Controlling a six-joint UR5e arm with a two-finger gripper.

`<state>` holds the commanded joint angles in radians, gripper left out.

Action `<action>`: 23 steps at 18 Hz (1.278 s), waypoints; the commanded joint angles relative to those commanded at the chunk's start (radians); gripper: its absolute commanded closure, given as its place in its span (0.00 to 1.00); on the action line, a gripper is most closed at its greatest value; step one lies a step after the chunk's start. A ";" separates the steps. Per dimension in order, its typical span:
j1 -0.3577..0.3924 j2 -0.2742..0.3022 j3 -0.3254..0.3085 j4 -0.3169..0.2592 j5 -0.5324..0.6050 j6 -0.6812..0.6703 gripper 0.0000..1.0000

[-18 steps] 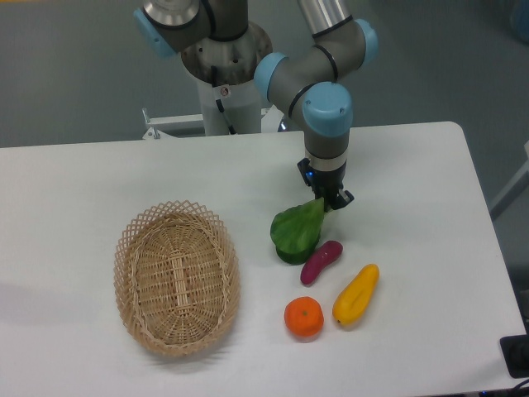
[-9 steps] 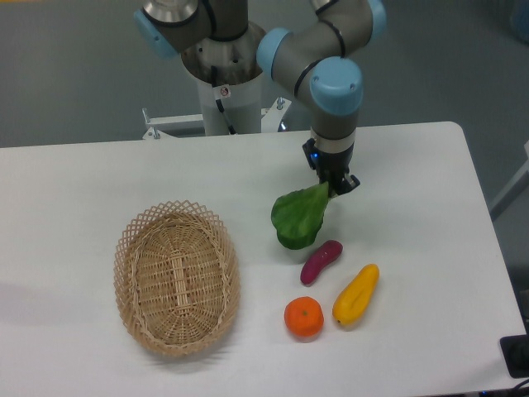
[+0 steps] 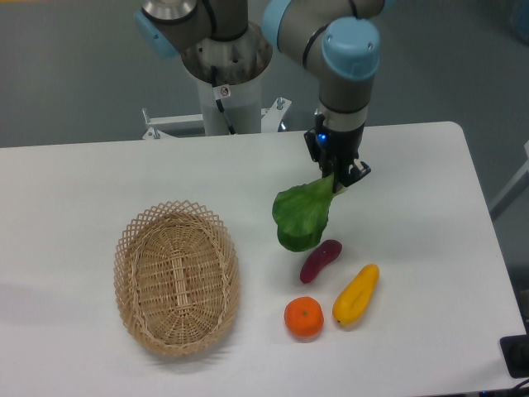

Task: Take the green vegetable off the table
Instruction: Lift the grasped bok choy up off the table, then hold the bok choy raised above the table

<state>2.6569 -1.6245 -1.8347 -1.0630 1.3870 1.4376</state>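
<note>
The green vegetable [image 3: 301, 217] hangs with its broad dark leaf down and to the left, just above the white table [image 3: 83, 182]. Its pale stalk end is pinched in my gripper [image 3: 338, 181], which is shut on it at the upper right of the leaf. The leaf's lower edge hovers close to the purple piece, and I cannot tell whether it still brushes the tabletop. The arm's blue-capped wrist rises straight above the gripper.
A purple eggplant-like piece [image 3: 320, 260], a yellow elongated fruit [image 3: 356, 295] and an orange [image 3: 303, 318] lie just below the hanging leaf. An oval wicker basket [image 3: 176, 277] stands to the left. The robot base [image 3: 225, 74] is at the table's back edge.
My gripper has risen and drifted slightly right with the green vegetable in it. The leaf has lifted away from the purple piece and now hangs freer.
</note>
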 joint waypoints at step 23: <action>0.005 0.009 0.035 0.011 -0.083 -0.106 0.67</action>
<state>2.6614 -1.6153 -1.7994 -1.0523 1.3039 1.3315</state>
